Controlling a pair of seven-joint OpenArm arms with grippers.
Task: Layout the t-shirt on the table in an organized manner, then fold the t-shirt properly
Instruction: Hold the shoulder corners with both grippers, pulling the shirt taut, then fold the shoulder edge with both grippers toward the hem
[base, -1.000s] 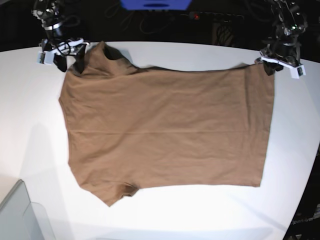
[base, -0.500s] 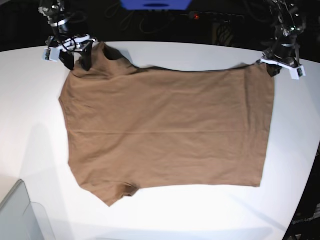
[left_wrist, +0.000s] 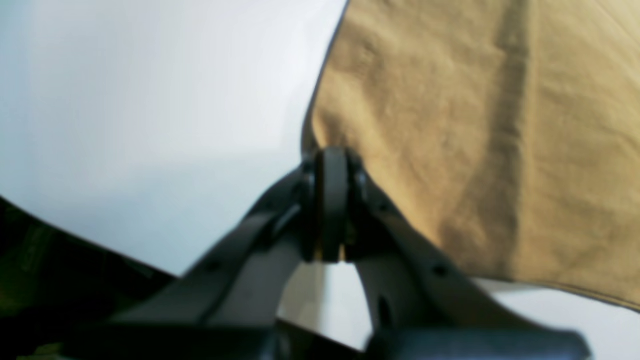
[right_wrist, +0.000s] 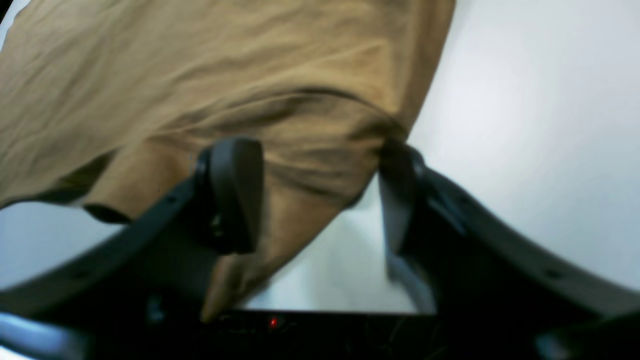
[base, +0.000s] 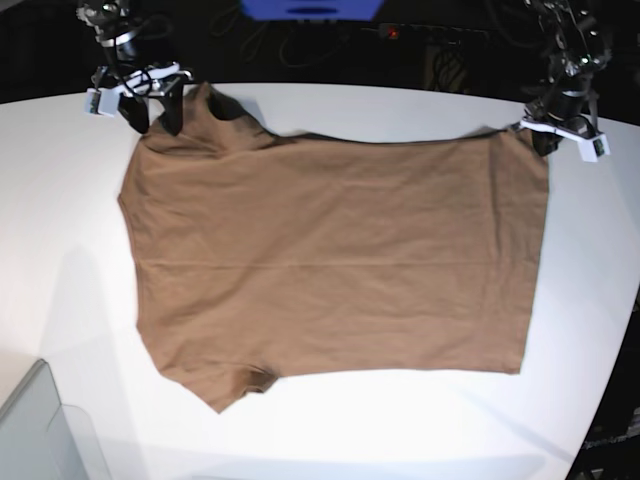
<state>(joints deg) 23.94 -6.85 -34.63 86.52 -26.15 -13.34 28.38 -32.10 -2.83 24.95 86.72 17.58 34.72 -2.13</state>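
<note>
The left gripper (left_wrist: 330, 205) has just pinched shut on the t-shirt (base: 330, 260) corner at two o'clock, while the right gripper (right_wrist: 320, 195), spread, narrows astride the eleven-o'clock sleeve, so lifting seems imminent.

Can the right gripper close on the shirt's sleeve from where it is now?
Probably yes. The right gripper stands open astride a bunched fold of the shirt, with nothing between its fingers and the cloth.

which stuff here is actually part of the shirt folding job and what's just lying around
Part of the job:
plain tan-brown short-sleeved t-shirt
large smooth white table
left gripper, shut on a shirt corner
right gripper, jaws apart around the sleeve

Just lying about:
grey translucent bin corner
blue object behind the table
</note>
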